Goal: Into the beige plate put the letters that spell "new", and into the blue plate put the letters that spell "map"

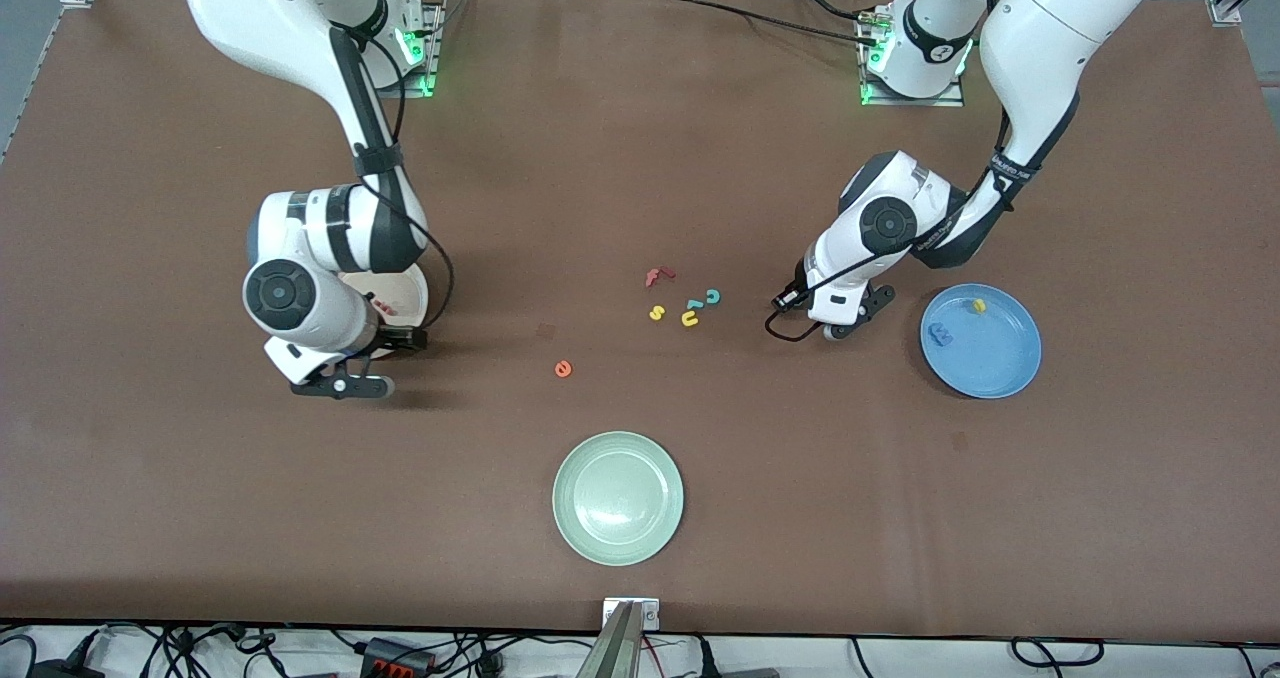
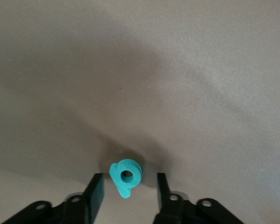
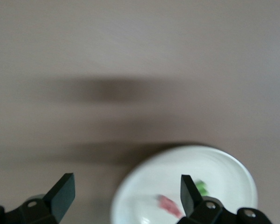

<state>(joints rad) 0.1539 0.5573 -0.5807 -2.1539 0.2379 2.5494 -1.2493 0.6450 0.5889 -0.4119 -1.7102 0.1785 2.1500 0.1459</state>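
Note:
The teal p (image 2: 126,176) lies on the brown table between the fingers of my left gripper (image 2: 128,183), with a gap on each side; the jaws are open. In the front view that gripper (image 1: 835,320) hides the p, beside the blue plate (image 1: 1000,368), which holds the blue m (image 1: 940,334) and yellow a (image 1: 979,306). My right gripper (image 3: 126,196) hangs open and empty over the rim of the beige plate (image 3: 224,168), where the pinkish-red w (image 3: 170,205) and green n (image 3: 201,187) lie. The orange e (image 1: 563,368) sits alone on the table.
A cluster mid-table holds a dark red f (image 1: 658,276), teal c (image 1: 713,297), teal l (image 1: 693,304), yellow s (image 1: 656,312) and yellow u (image 1: 689,319). A pale green plate (image 1: 618,498) stands nearer the front camera.

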